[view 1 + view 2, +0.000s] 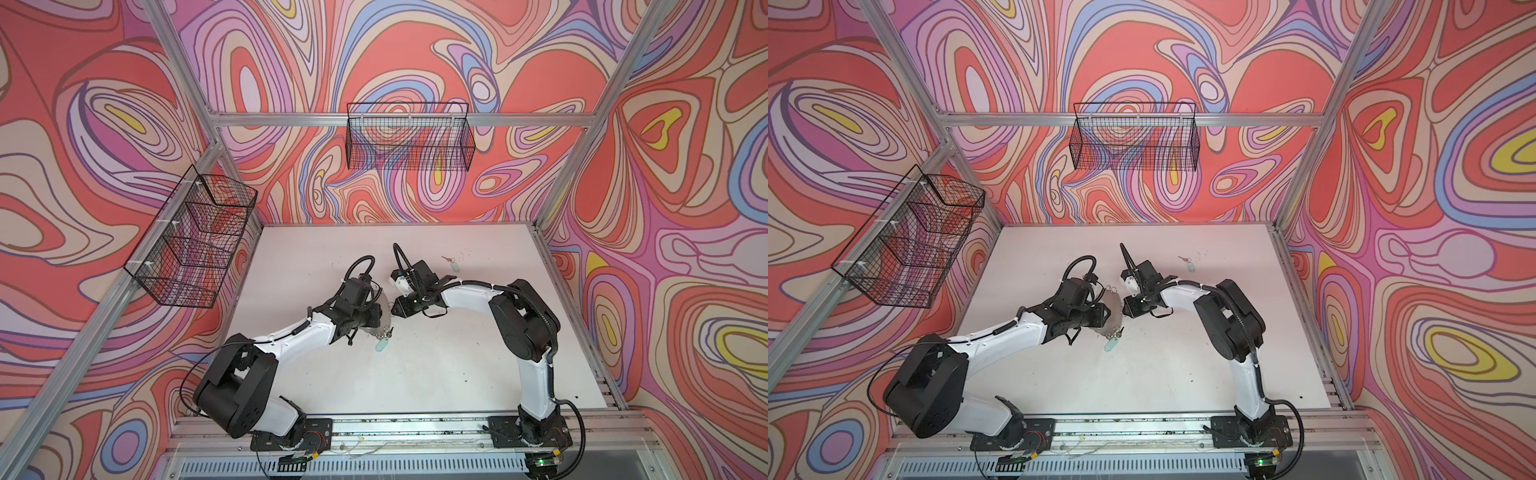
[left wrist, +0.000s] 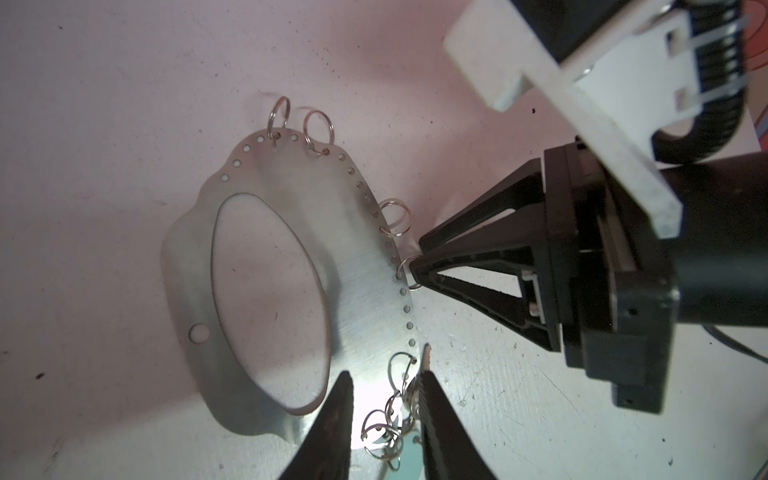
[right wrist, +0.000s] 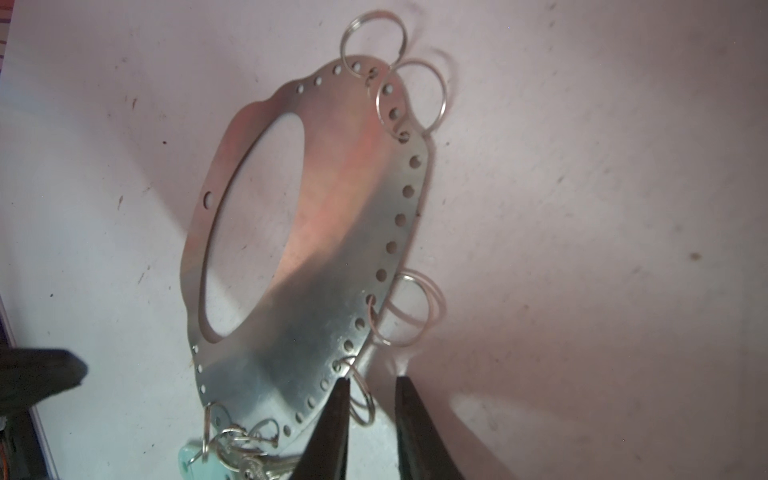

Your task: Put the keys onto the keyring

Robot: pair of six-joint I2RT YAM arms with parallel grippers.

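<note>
The keyring (image 2: 357,266) is a flat metal oval plate with a big hole and wire rings along its rim, lying on the table (image 1: 457,374). My left gripper (image 2: 386,415) is part open above its lower end, next to a cluster of rings. A key with a mint tag (image 1: 380,345) lies at that end, also visible in the right wrist view (image 3: 195,457). My right gripper (image 3: 370,386) stands at the keyring's (image 3: 332,249) rim with a gap between its fingers. One wire ring (image 3: 363,399) lies in that gap, against one finger. A second tagged key (image 1: 451,264) lies on the table toward the back, just right of centre.
A black wire basket (image 1: 409,137) hangs on the back wall and another (image 1: 195,241) on the left wall. Aluminium frame posts border the table. Small dark specks dot the white surface.
</note>
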